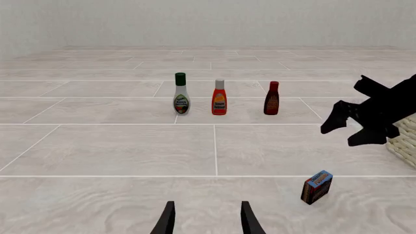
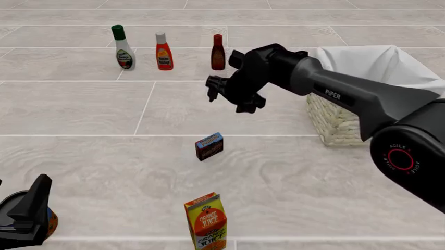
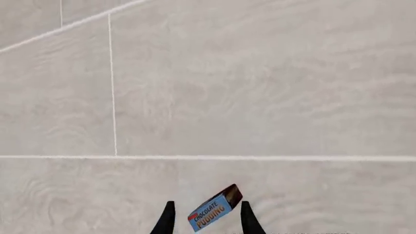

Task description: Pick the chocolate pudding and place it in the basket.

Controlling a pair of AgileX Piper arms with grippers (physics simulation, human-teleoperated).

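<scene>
In the left wrist view, the chocolate pudding [image 1: 317, 186] stood on the pale worktop [image 1: 117, 151], nearer the camera than the three bottles and well apart from them. The left gripper [image 1: 207, 218] showed two dark fingers [image 1: 167, 219] spread apart with nothing between them, aimed past the pudding rather than at it. The right gripper [image 1: 354, 124] hung in the air beyond the pudding, with a corner of the basket [image 1: 406, 144] just behind it.

In the front view, the right gripper [image 2: 233, 96] hovered above and beyond the pudding [image 2: 208, 146], clearly not touching it. The basket [image 2: 334, 120] sat to the pudding's right and further back, well apart. An orange juice carton [image 2: 206, 222] stood nearer than the pudding. The left gripper [image 2: 28, 208] rested far to the pudding's near left.

In the right wrist view, the pudding [image 3: 215, 208] lay tilted across the gap between the right arm's fingers [image 3: 249, 219], which were spread wide enough to frame it but had not closed. The step in hand looked like the approach. To do it well, the wrist probably needed turning so the fingers would meet the carton's long flat faces squarely, then a straight descent until the carton sat deep between them, before closing. Pinching a corner of so small a box would likely twist it free.
</scene>
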